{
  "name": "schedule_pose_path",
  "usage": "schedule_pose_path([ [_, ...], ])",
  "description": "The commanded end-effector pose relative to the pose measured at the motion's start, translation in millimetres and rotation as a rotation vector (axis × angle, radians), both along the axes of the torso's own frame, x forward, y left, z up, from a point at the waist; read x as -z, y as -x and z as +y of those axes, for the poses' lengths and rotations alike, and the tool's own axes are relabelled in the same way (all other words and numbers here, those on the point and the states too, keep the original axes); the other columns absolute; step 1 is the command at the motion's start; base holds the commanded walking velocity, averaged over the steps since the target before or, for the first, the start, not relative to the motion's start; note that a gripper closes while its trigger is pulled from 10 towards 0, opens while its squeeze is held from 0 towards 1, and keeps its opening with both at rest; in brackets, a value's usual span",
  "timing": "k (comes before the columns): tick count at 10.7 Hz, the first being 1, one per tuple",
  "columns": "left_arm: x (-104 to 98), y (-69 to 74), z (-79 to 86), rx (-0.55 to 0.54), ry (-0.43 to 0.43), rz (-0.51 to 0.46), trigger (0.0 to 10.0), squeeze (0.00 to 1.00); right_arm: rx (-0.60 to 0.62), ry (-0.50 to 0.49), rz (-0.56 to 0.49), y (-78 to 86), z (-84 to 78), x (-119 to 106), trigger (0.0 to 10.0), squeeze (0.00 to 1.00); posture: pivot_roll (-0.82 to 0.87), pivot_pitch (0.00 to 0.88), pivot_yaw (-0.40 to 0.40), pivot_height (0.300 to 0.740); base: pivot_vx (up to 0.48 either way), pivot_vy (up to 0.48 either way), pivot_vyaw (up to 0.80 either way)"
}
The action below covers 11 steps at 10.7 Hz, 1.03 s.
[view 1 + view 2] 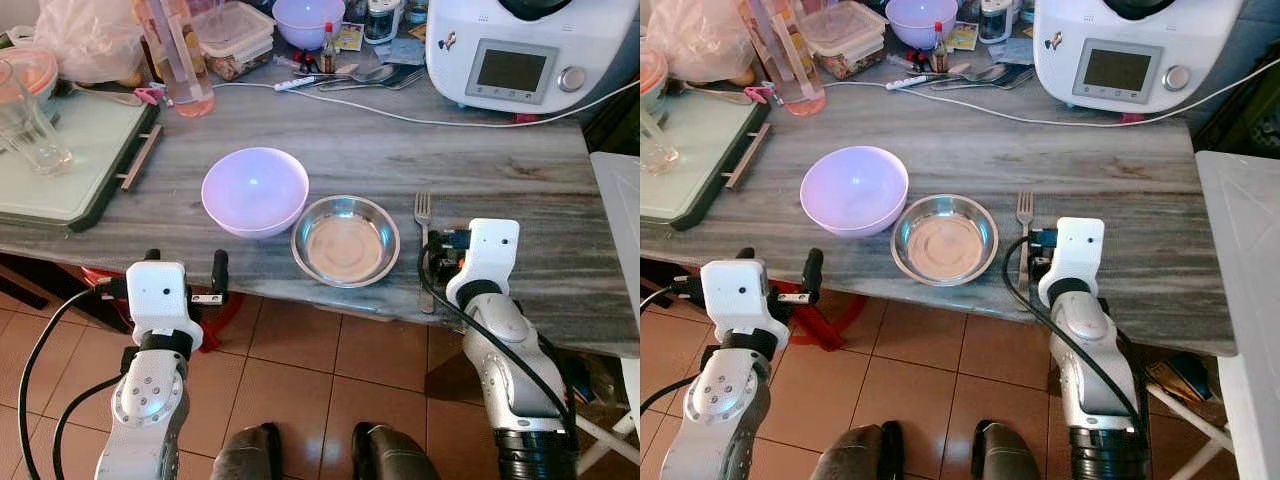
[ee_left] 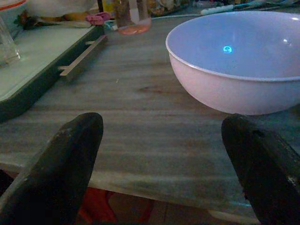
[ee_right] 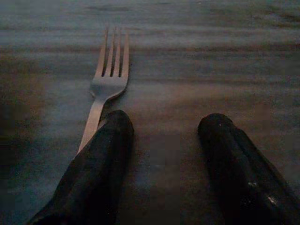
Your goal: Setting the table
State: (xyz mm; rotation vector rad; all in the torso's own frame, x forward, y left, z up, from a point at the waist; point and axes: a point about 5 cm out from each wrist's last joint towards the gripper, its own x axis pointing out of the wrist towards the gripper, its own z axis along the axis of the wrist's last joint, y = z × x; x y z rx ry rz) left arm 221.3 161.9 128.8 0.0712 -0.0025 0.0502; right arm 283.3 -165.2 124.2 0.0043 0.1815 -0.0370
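grey wooden table (image 1: 480, 170), tiled floor (image 1: 300, 370)

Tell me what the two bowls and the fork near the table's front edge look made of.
Lilac bowl: probably plastic, smooth and opaque with a soft sheen.
Silver bowl: metal, likely stainless steel, with mirror-like reflections on its rim and wall.
Fork: metal, grey and dully shiny.

On the table (image 1: 480, 170), near its near edge, a bowl (image 1: 255, 190) sits left of a metal dish (image 1: 345, 240), nearly touching it. A fork (image 1: 424, 245) lies right of the dish, tines pointing far. A tray (image 1: 70, 160) holding a glass (image 1: 28, 125) sits far left. An appliance (image 1: 525, 50) stands far right.
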Motion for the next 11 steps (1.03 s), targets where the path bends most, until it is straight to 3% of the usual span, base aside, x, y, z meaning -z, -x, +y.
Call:
schedule_pose_path([
  [1, 2.3, 1.1, -0.6, 0.003, -0.008, 0.013, 10.0, 0.00, -0.011, 0.008, 0.023, 4.1, 2.9, 5.1, 10.0, 0.00, 0.08, 0.164, 0.037, 0.740, 0.000, 0.000, 0.00],
  [5, 0.2, -4.4, -1.7, 0.026, 0.003, -0.001, 10.0, 0.00, 0.089, 0.092, -0.060, 24.7, -21.2, -7.0, 10.0, 0.00, 0.07, 0.133, 0.038, 0.740, 0.000, 0.000, 0.00],
  [8, -7.5, -14.8, -3.0, 0.038, 0.001, -0.039, 10.0, 0.00, 0.054, 0.141, -0.273, 2.9, -11.2, -45.6, 10.0, 0.00, 0.07, 0.105, 0.047, 0.740, -0.089, 0.000, 0.00],
  [10, -5.8, -14.6, -2.0, 0.032, 0.003, -0.039, 10.0, 0.00, 0.014, 0.120, -0.297, -4.0, -1.8, -49.1, 10.0, 0.00, 0.07, 0.089, 0.031, 0.740, -0.304, 0.000, 0.00],
  [11, -3.5, -11.8, -1.4, 0.013, 0.013, -0.033, 10.0, 0.00, 0.008, 0.161, -0.297, -4.7, -1.7, -46.9, 10.0, 0.00, 0.07, 0.070, 0.026, 0.740, -0.300, 0.000, 0.00],
])
